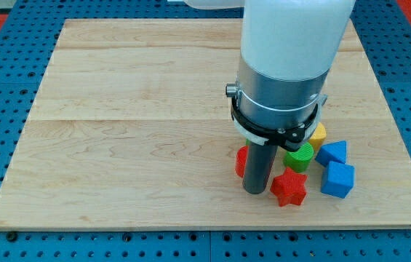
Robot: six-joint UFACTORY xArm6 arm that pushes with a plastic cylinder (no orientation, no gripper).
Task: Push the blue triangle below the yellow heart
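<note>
Working on a pale wooden table (132, 131) set on a blue perforated base (1, 109). Taking the red star-shaped plastic block (289, 188) as the landmark, near the table's bottom edge on the view's right.

Have my tip (254, 191) down on the table, just to the view's left of the red star, close beside it; cannot tell whether touching. Cannot tell any gripper state: see only a straight dark rod (257, 166) under a grey and white cylindrical arm housing (285, 65), holding nothing.

Find the blue triangular block (332, 152) up and to the view's right of the red star, apart from it. Find the yellow block (317, 134), taken for the heart, higher again above the red star and slightly right, partly hidden behind the arm housing, so cannot confirm its shape. Puts the blue triangle just to the lower right of that yellow piece, close against it, and not yet directly beneath.

See a green rounded block (299, 157) directly above the red star, very near it, with its upper part tucked under the housing. See a blue cube (337, 180) to the view's right of the red star, level with it and a little apart. See a second red block (241, 161) up and to the view's left of the red star, beyond the rod, mostly hidden, shape unclear.
</note>
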